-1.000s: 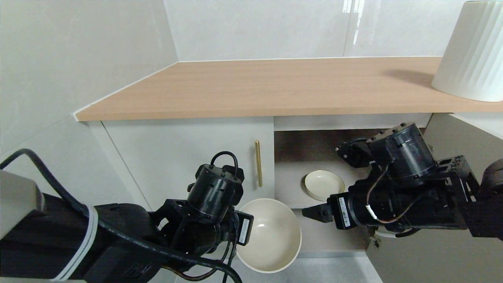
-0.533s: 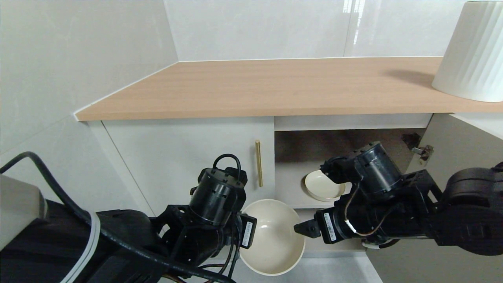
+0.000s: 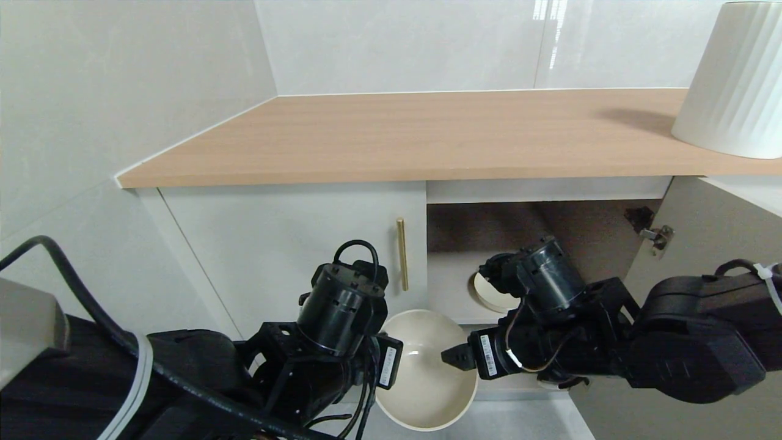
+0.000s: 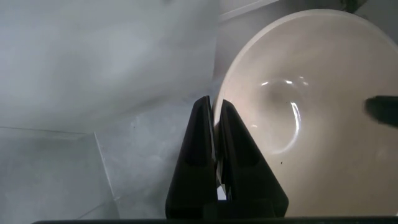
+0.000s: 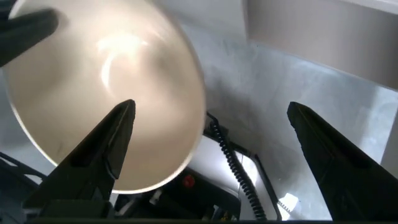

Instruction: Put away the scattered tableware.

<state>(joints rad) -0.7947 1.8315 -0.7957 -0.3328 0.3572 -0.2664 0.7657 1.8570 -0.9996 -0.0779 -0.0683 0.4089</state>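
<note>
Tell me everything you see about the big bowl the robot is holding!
The big bowl is round, deep and cream-coloured, smooth and shiny like ceramic, with nothing inside. It is held tilted in the air in front of the open cabinet. The left gripper pinches its rim. The right gripper is open, with one finger over the bowl's inside and the other outside its rim.

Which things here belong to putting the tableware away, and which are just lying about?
Job: large bowl, held at its rim by the left gripper; small dish on the open cabinet shelf; right gripper, open near the bowl.
Lying about: white ribbed shade on the countertop.
</note>
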